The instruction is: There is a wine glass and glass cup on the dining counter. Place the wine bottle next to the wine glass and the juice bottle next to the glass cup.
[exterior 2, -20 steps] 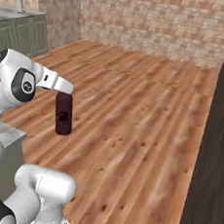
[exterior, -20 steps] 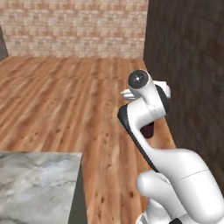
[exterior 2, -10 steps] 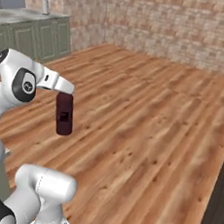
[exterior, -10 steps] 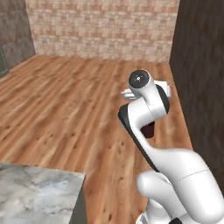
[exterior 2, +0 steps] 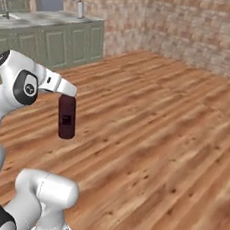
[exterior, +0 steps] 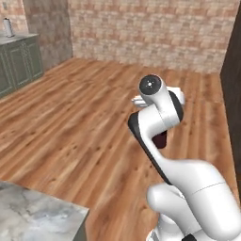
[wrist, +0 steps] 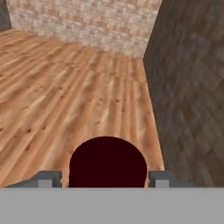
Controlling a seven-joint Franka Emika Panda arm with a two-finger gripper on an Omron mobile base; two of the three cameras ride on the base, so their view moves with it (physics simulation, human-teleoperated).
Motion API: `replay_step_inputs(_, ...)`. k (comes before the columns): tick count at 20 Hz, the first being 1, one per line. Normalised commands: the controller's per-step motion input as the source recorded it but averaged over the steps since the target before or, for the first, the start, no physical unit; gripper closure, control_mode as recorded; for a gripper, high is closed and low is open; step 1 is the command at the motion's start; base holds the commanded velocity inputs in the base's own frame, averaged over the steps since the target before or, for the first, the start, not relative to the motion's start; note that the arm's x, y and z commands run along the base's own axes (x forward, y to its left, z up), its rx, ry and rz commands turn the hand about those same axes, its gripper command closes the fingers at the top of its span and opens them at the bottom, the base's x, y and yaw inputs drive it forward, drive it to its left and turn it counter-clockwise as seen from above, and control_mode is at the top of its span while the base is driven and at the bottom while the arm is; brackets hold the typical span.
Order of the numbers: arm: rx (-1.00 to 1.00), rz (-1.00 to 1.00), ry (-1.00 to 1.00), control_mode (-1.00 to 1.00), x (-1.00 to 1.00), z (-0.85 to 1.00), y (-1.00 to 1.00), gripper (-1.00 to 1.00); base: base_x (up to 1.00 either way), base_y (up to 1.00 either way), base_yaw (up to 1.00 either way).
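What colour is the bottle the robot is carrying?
Dark maroon-red; the juice bottle shows best in the right base view.

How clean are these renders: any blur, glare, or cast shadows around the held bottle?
Right base view: the juice bottle under the gripper is soft-edged, with no glare and no shadow of it on the floor. Left base view: lighting is flat and even, and the marble counter looks smeared. Hand view: the bottle is a nearly featureless dark blob.

dark maroon juice bottle (exterior 2: 66, 117), green cabinets (exterior 2: 49, 44), brick-patterned wall (exterior: 155, 28)
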Motion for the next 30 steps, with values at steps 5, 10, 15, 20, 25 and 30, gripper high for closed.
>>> replay_step_inputs(5,0.0,0.0,0.0,1.0,0.0,0.0,0.0,1.0,0.59,-0.18,0.41)
replay_step_inputs(10,0.0,0.0,0.0,1.0,0.0,0.0,0.0,1.0,0.54,-0.12,0.53)
replay_step_inputs(15,0.0,0.0,0.0,1.0,0.0,0.0,0.0,1.0,0.52,-0.12,0.56)
replay_step_inputs(20,0.0,0.0,0.0,1.0,0.0,0.0,0.0,1.0,0.53,-0.12,0.55)
replay_step_inputs(25,0.0,0.0,0.0,1.0,0.0,0.0,0.0,1.0,0.54,-0.14,0.53)
replay_step_inputs(30,0.0,0.0,0.0,1.0,0.0,0.0,0.0,1.0,0.56,-0.19,0.47)
